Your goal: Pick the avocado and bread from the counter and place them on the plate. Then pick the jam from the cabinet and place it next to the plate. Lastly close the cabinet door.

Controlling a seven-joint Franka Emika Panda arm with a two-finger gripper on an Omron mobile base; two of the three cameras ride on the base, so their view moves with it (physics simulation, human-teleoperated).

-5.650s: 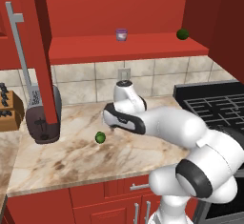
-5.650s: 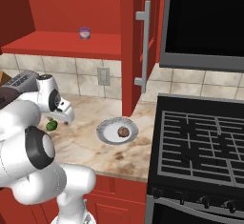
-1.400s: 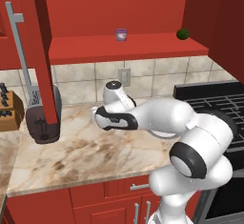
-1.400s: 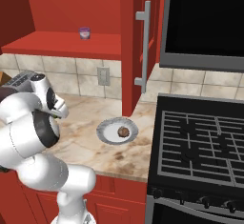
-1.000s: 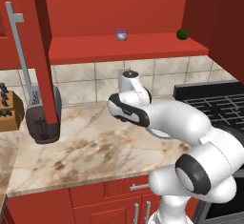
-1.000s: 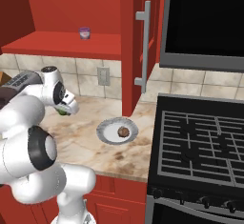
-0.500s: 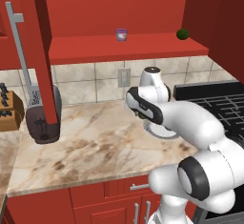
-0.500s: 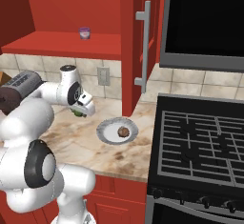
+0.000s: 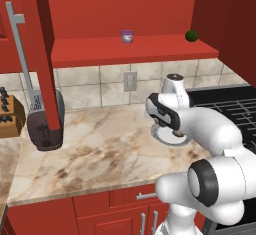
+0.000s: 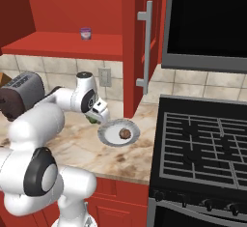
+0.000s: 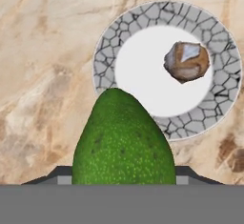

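Note:
My gripper [image 11: 123, 176] is shut on the bright-green avocado [image 11: 125, 139], which it holds just above the counter [image 11: 43, 51] at the plate's near-left edge. The round plate [image 11: 102, 66] with its patterned rim carries the brown bread [image 11: 187, 61] on its right half. In the right base view the gripper [image 10: 99, 114] hangs left of the plate [image 10: 103, 137], the avocado [image 10: 91, 120] showing under it and the bread [image 10: 125, 133] lying mid-plate. The left base view has the hand [image 9: 161, 121] over the plate [image 9: 166, 139]. The jam [image 9: 128, 36] stands on the open cabinet's shelf [image 9: 100, 51].
The open cabinet door [image 9: 40, 54] with its silver handle [image 9: 20, 49] hangs above a dark toaster [image 9: 45, 124]. A knife block [image 9: 7, 116] stands at far left. A dark green ball [image 9: 190, 35] sits on the shelf. The stove [image 10: 202, 148] lies right of the plate.
The arm has swung right across the counter, carrying the avocado from the middle of the worktop to the plate's edge. The bread has stayed on the plate.

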